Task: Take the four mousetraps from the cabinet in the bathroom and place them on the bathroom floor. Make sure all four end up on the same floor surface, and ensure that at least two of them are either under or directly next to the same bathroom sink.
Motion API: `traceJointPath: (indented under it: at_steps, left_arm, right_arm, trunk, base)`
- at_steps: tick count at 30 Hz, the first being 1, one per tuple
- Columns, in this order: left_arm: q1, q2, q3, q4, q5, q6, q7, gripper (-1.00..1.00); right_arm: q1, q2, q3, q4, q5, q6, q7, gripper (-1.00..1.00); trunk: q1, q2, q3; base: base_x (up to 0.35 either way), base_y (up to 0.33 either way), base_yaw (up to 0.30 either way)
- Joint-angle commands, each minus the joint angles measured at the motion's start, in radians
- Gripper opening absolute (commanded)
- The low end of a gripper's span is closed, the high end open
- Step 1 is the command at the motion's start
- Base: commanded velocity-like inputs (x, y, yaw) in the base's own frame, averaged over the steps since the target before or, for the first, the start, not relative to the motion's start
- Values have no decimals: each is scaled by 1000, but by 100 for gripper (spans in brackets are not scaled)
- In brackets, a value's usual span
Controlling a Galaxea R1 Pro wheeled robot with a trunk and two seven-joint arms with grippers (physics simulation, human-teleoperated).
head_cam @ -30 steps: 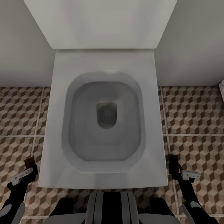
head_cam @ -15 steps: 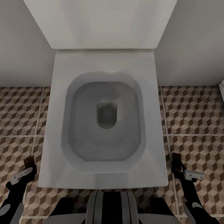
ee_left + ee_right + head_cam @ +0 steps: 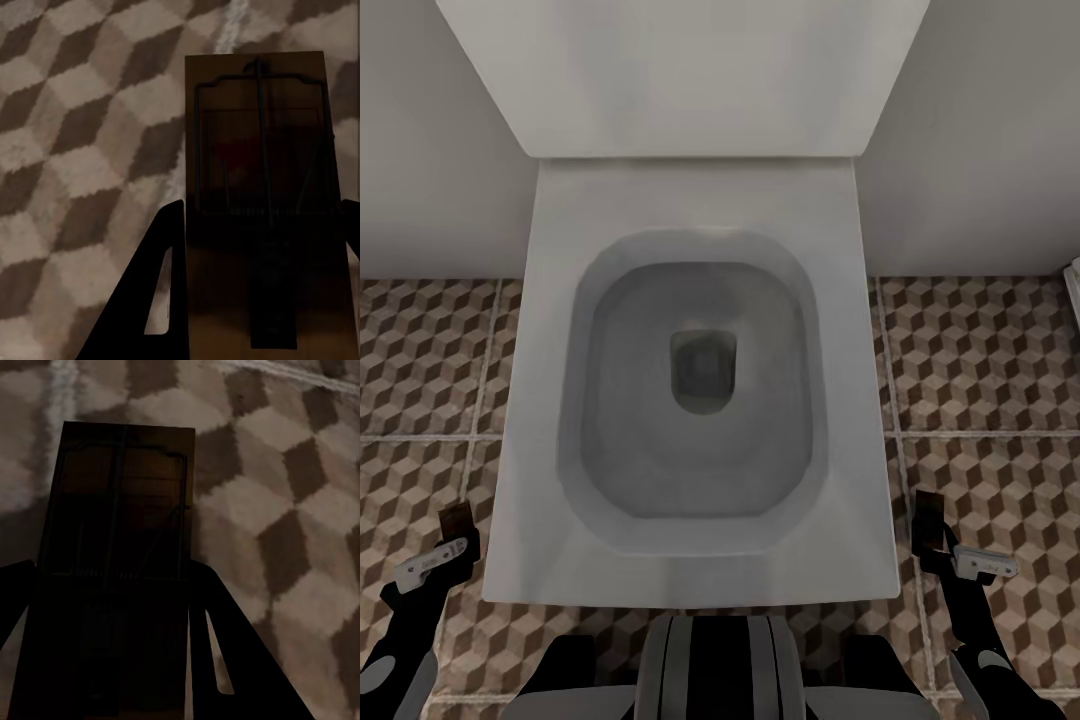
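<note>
Two mousetraps are in hand. My left gripper [image 3: 455, 540] hangs low at the toilet's left, shut on a mousetrap [image 3: 456, 520], a small wooden board. The left wrist view shows this mousetrap [image 3: 259, 187] with its dark wire parts and red mark, clamped in the left gripper [image 3: 262, 217] just above the cube-patterned bathroom floor [image 3: 75, 150]. My right gripper [image 3: 932, 545] is at the toilet's right, shut on another mousetrap [image 3: 927, 518]. In the right wrist view that mousetrap [image 3: 124, 510] sits in the right gripper [image 3: 112, 577] over the bathroom floor [image 3: 285, 510]. The cabinet and sink are out of view.
A white toilet [image 3: 700, 200] with its lid up stands directly in front of my trunk, against a pale wall [image 3: 980, 130]. Patterned bathroom floor [image 3: 980, 360] lies open on both sides of it. A white object's edge [image 3: 1074, 290] shows at the far right.
My right gripper has drifted slightly outward to the right with its mousetrap. The left gripper has barely moved.
</note>
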Motion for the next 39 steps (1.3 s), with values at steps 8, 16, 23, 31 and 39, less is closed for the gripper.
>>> traceJointPath:
  at_steps: [8, 16, 23, 31, 39]
  left_arm:
    - [0, 0, 0, 1, 6, -2, -3, -100]
    - [0, 3, 5, 1, 6, -5, 0, -100]
    - [0, 3, 4, 1, 6, -5, 1, -100]
    - [0, 1, 3, 1, 6, -4, 2, -100]
    - [0, 1, 0, 2, 6, -2, -3, -100]
  right_arm:
    - [0, 0, 0, 1, 3, -3, -4, -100]
    - [0, 0, 0, 1, 3, -3, -4, -100]
    - [0, 0, 0, 1, 3, -3, -4, -100]
    - [0, 0, 2, 2, 3, -3, -4, -100]
    - [0, 0, 5, 2, 7, -3, -4, -100]
  trunk:
    - [0, 0, 0]
    - [1, -1, 0]
    - [1, -1, 0]
    - [3, -2, 0]
    - [3, -2, 0]
  base:
    - [0, 0, 0]
    - [0, 0, 0]
    - [0, 0, 0]
    - [0, 0, 0]
    - [0, 0, 0]
